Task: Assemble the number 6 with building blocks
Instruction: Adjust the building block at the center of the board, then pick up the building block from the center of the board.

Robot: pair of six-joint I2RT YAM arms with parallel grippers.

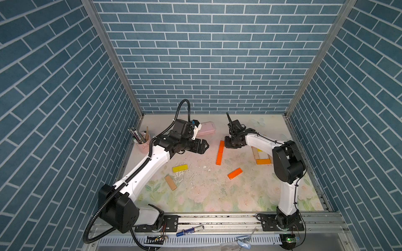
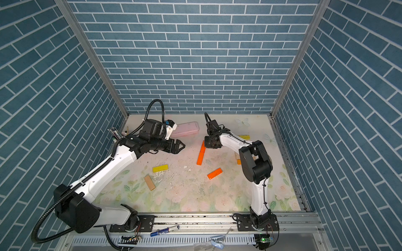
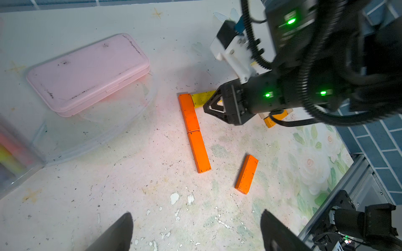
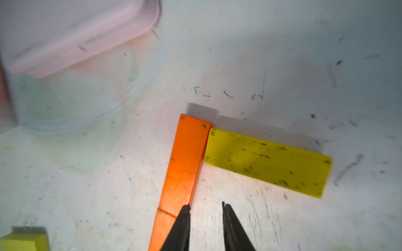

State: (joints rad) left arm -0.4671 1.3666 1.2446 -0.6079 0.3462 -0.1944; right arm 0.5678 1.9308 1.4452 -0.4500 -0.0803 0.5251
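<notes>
Two orange building blocks lie end to end in a line on the mat. In the right wrist view a yellow block butts at a right angle against the far end of this orange line. My right gripper hovers just beside the line, jaws slightly apart with nothing between them. It shows in a top view too, as the right gripper. My left gripper stands wide open and empty above the mat, left of the line. Loose blocks lie nearer the front: orange, yellow and tan.
A pink case lies at the back. A clear chalk pack and a pink cup of pens stand at the left. More blocks sit partly hidden behind the right arm. White chips dot the mat's middle.
</notes>
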